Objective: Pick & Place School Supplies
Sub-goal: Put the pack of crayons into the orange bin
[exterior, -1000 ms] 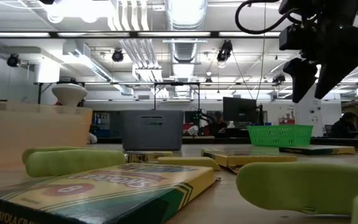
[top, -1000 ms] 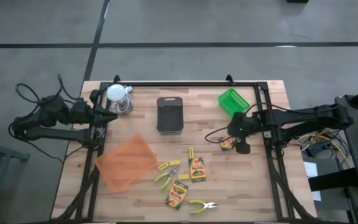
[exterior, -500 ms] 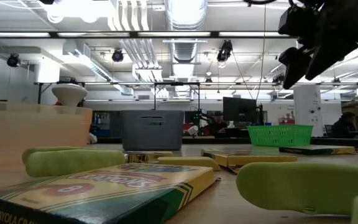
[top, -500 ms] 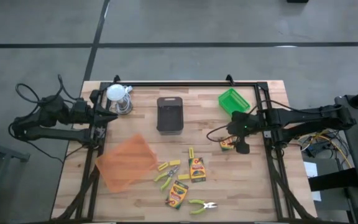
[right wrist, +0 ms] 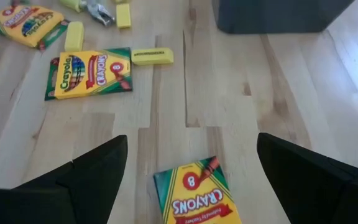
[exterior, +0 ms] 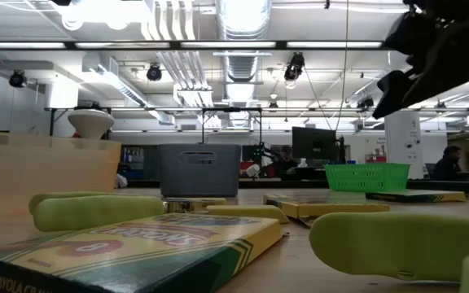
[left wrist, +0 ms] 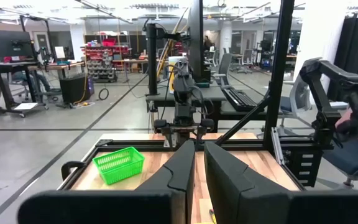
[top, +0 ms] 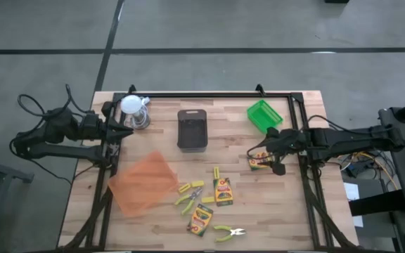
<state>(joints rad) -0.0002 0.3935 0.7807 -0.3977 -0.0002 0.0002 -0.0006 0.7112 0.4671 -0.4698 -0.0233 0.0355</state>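
Three yellow-green crayon boxes lie flat on the wooden table: one (top: 259, 162) near the right edge, two (top: 223, 191) (top: 200, 219) nearer the middle. Lime-handled pliers (top: 190, 199) (top: 228, 232) and short yellow sticks (top: 216, 172) (top: 186, 187) lie among them. My right gripper (top: 271, 151) hangs open above the right-hand crayon box (right wrist: 194, 190), whose end shows between the wide-spread fingers in the right wrist view. In the low view that gripper (exterior: 414, 57) is high over the table. My left gripper (left wrist: 199, 168) waits shut at the table's left edge.
A black tray (top: 193, 130) sits at the far middle, a green basket-like tray (top: 264, 114) at the far right and an orange tray (top: 143, 183) at the near left. A white-topped metal object (top: 133, 111) stands at the far left. A black frame (top: 209, 93) edges the table.
My right gripper has risen from just above the right-hand crayon box and drawn back a little toward the table's right edge, its fingers tipping from pointing down to a slant. The crayon box has stayed on the table.
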